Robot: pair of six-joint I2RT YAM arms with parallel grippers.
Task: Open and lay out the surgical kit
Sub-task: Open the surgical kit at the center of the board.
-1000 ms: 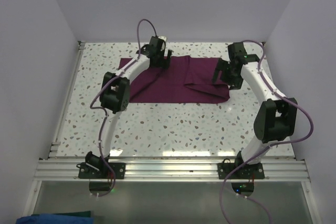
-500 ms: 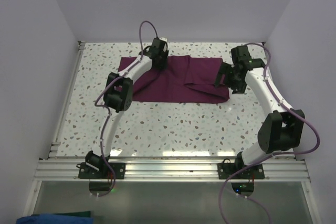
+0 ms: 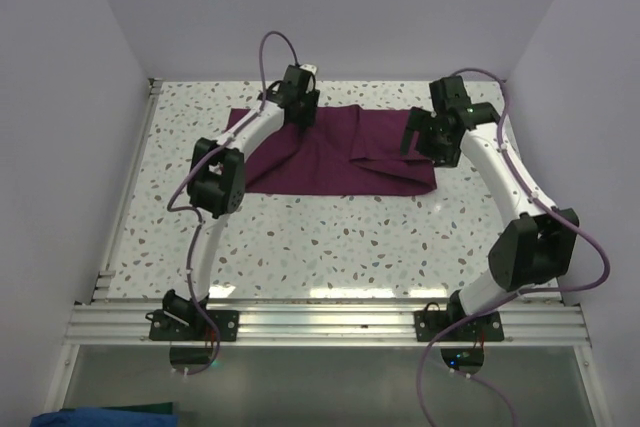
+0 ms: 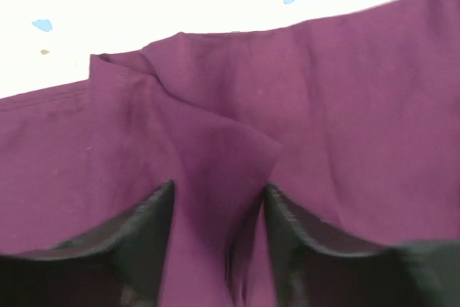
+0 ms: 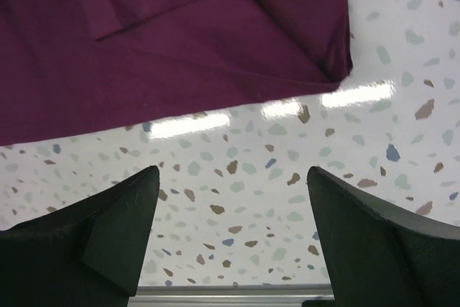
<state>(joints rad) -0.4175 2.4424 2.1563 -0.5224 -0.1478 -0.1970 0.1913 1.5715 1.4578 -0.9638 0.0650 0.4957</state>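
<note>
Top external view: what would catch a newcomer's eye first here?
The dark purple cloth wrap lies folded on the far side of the speckled table. The left gripper sits near its far edge, fingers either side of a raised fold. The right gripper hangs open beside its right end.

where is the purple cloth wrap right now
In the top view the purple cloth wrap lies on the far half of the table, its far edge under the left gripper and its right end by the right gripper.
</note>
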